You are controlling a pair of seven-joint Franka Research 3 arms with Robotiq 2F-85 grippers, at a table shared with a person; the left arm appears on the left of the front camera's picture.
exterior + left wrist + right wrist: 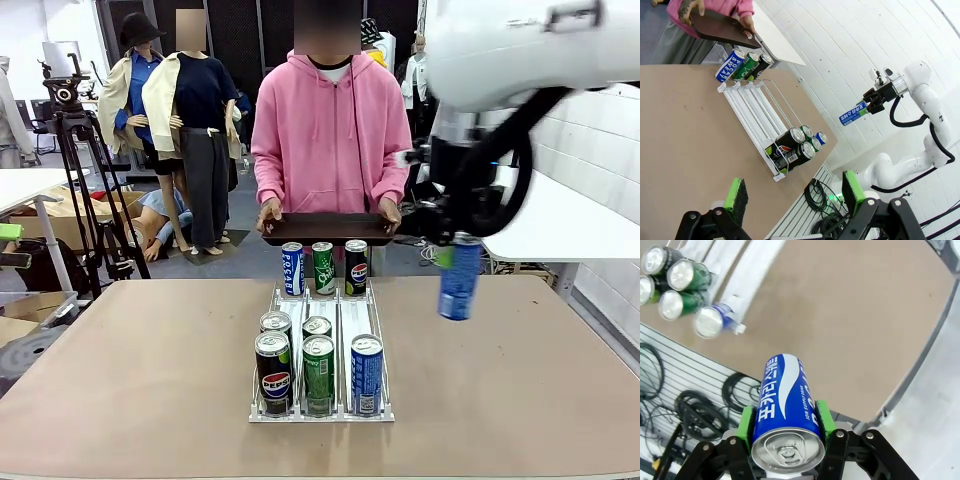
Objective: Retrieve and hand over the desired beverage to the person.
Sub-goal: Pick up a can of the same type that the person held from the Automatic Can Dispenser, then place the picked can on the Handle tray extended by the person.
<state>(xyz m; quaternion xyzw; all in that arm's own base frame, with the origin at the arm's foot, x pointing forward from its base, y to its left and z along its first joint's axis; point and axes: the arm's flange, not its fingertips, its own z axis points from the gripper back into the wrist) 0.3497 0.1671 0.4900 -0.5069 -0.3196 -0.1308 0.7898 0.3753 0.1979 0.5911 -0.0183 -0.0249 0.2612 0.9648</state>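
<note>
Tan tabletop (120, 350), white brick wall on the robot's right. White wire rack (343, 320) sits mid-table, five cans bunched at its near end, three at the far end. Right gripper (455, 238) is clamped on a blue can (459, 280), green pads squeezing both sides near the can's top. The can hangs upright in the air off the rack's right side, clear of the table. Right wrist view confirms the pinch: can held between the pads, lid toward the camera. Left gripper (794, 187) is spread wide, holding nothing, parked well back from the rack. Person (330, 130) in a pink hoodie stands at the far edge holding a dark tray (325, 228) in both hands just above the far row of cans. Risks, as judged: the grip sits high on a slick can, so a quick swing toward the tray could let it slip or twist. A low path could clip the far cans. Letting go tilted or too high could topple the can off the tray.
</note>
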